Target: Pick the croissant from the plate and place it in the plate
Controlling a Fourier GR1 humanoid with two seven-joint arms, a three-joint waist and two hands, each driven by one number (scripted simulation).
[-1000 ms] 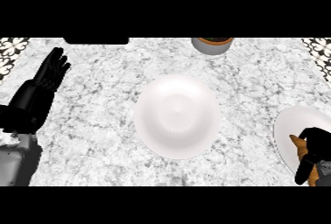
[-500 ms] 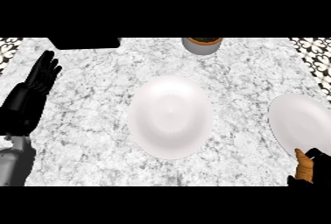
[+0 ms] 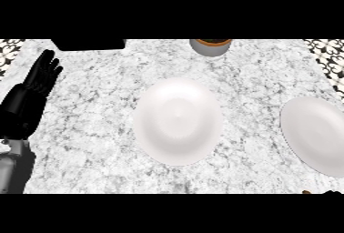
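Brown fleck at the lower edge, about 5 o'clock from the centre plate (image 3: 178, 91), was the only candidate for the croissant (image 3: 306, 192); too little showed to confirm it. Both white plates lay bare: the centre plate, and the right plate (image 3: 316, 113) at 3 o'clock from it, the two well apart on the marble counter (image 3: 101, 136). Just beside the fleck, a dark sliver was probably the right hand (image 3: 332, 191); its state could not be told. Left hand (image 3: 30, 98) rested at 9 o'clock near the counter's edge, fingers straight, close together, pointing up, holding nothing. Grey cup (image 3: 210, 48) with a brown rim stood at 12 o'clock, a black box (image 3: 88, 44) at 11 o'clock. Judgement: with neither plate holding the croissant, the pick looked done; the carry and the set-down on a plate were left.
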